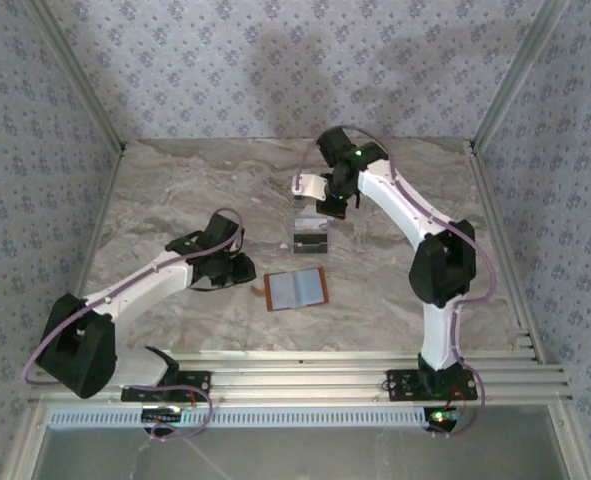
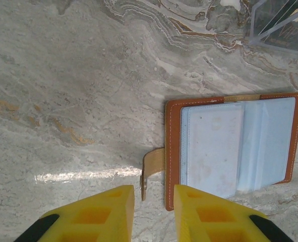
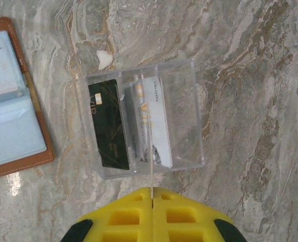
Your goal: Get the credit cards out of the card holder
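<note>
We count two credit cards (image 3: 108, 123) in clear box (image 3: 189, 101); right pincer (image 3: 152, 194) clenched on likely third card (image 3: 152, 169); left pincer (image 2: 154, 201) parted, empty, beside card holder (image 2: 173, 151); pockets perhaps not emptied.

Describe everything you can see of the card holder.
The card holder is an orange-brown leather bifold with pale stitching along its edge. It lies open and flat, inside up, on the marble table. Inside are pale grey-blue clear sleeves, and one seems to contain a whitish card. A short leather closing tab sticks out from one short edge. Nothing but the table touches it.
</note>
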Controlling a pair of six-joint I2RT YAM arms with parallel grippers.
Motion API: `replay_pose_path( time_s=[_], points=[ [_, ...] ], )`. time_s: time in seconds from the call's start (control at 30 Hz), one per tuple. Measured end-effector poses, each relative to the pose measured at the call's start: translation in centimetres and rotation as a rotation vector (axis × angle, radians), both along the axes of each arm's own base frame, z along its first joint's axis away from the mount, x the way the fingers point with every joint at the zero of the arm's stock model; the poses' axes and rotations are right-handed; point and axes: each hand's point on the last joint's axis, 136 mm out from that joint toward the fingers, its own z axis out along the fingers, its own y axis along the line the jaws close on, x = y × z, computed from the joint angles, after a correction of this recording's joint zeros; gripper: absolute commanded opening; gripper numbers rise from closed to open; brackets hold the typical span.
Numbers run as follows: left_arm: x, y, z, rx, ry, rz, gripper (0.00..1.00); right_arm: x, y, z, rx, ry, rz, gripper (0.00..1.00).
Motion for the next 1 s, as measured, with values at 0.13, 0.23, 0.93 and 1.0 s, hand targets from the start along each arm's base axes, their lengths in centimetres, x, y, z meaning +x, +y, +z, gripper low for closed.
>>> replay_pose_path(
  time_s=[0.13,0.23,0.93,1.0],
  points=[
    [-0.1,0.2,-0.1,-0.001,0.003,0.008,0.28,1.1,0.4,-0.7,-0.021,0.031,0.006,0.00],
    [-0.3,0.3,-0.4,0.003,0.011,0.010,0.28,1.9,0.7,-1.4,-0.032,0.050,0.008,0.00],
    [-0.2,0.8,0.0,0.001,0.003,0.026,0.28,3.9,1.9,-5.0,-0.063,0.089,0.032,0.00],
    [-0.2,0.8,0.0,0.001,0.004,0.026,0.28,3.9,1.9,-5.8,-0.072,0.104,0.033,0.00]
  ],
)
